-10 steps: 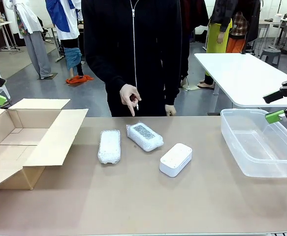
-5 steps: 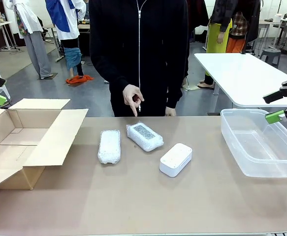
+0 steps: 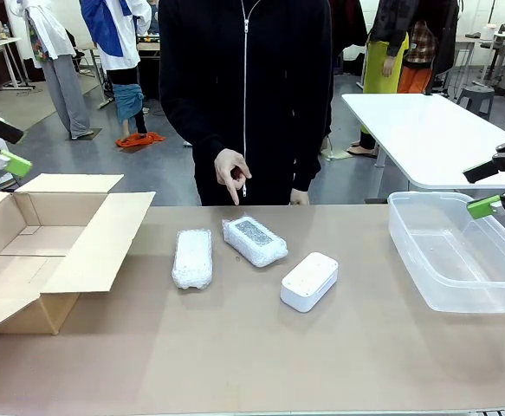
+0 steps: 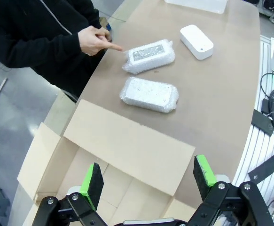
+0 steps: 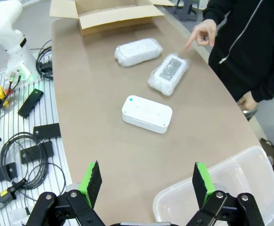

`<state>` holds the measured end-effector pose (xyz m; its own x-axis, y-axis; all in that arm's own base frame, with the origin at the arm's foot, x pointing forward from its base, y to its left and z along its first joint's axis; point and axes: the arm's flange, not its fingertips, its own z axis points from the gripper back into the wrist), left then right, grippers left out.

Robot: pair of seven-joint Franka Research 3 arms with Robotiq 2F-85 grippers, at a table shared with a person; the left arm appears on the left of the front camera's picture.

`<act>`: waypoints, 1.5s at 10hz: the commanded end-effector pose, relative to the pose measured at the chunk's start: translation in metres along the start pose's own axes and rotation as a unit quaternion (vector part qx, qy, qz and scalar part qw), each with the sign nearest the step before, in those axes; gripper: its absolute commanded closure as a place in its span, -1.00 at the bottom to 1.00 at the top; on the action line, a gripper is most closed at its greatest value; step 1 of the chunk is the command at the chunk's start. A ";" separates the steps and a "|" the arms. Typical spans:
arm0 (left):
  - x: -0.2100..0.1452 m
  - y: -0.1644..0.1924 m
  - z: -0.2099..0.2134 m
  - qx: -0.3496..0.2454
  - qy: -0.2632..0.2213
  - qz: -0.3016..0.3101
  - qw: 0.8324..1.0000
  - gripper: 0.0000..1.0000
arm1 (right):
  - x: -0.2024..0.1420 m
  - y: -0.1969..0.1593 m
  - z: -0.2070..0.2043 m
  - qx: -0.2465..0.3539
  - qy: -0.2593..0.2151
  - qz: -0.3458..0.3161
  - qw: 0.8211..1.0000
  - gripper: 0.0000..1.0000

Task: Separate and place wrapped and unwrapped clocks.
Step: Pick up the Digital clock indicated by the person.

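Note:
Two bubble-wrapped clocks lie mid-table: one [image 3: 192, 257] to the left, another [image 3: 255, 240] behind it with a dark face showing through. A bare white clock [image 3: 309, 281] lies to their right. The person's hand [image 3: 231, 173] points down at the darker wrapped clock [image 4: 149, 56]. My left gripper [image 3: 1, 147] hovers open above the cardboard box [image 3: 35, 247], far left. My right gripper [image 3: 493, 186] is open above the clear plastic bin [image 3: 456, 251], far right. The wrist views show the left wrapped clock [image 4: 149, 94], [image 5: 138, 52], the bare clock [image 4: 196, 41], [image 5: 146, 113] and the pointed-at clock [image 5: 169, 72].
The open cardboard box sits at the table's left with its flaps spread. The clear bin [image 5: 230, 193] stands at the right edge. Cables and small black parts [image 5: 28, 155] lie on the slatted bench beside the table. A person in black [image 3: 248, 95] stands at the far side.
My left gripper has shifted slightly up and to the right above the box. The person's pointing hand stays over the wrapped clock. The right arm has not moved.

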<state>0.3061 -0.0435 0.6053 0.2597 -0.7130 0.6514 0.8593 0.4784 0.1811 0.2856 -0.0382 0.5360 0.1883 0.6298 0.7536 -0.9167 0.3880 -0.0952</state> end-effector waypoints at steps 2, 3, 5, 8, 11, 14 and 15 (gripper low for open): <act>0.057 -0.009 -0.025 -0.012 0.021 0.045 0.999 -1.00 | 0.002 -0.003 0.001 0.009 -0.011 0.005 1.000 -1.00; 0.080 -0.007 -0.045 0.011 0.033 0.087 0.996 -1.00 | 0.002 -0.003 0.001 0.009 -0.011 0.005 1.000 -1.00; 0.119 -0.001 -0.086 0.025 0.072 0.183 0.980 -1.00 | 0.002 -0.003 0.001 0.009 -0.011 0.005 1.000 -1.00; 0.168 -0.018 -0.154 0.021 0.142 0.204 0.968 -1.00 | 0.002 -0.003 0.001 0.009 -0.011 0.005 1.000 -1.00; 0.193 -0.038 -0.222 0.035 0.198 0.256 0.946 -1.00 | 0.002 -0.003 0.001 0.009 -0.011 0.005 1.000 -1.00; 0.209 -0.041 -0.291 0.034 0.205 0.357 0.911 -1.00 | 0.002 -0.003 0.001 0.009 -0.011 0.005 1.000 -1.00; 0.215 -0.042 -0.307 0.027 0.197 0.367 0.909 -1.00 | 0.002 -0.003 0.001 0.009 -0.011 0.005 1.000 -1.00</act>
<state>0.4500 -0.3564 0.5053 0.8928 -0.3528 0.2800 0.4008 0.9060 -0.1362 0.2850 -0.0388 0.5368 0.1904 0.6345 0.7491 -0.9158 0.3898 -0.0974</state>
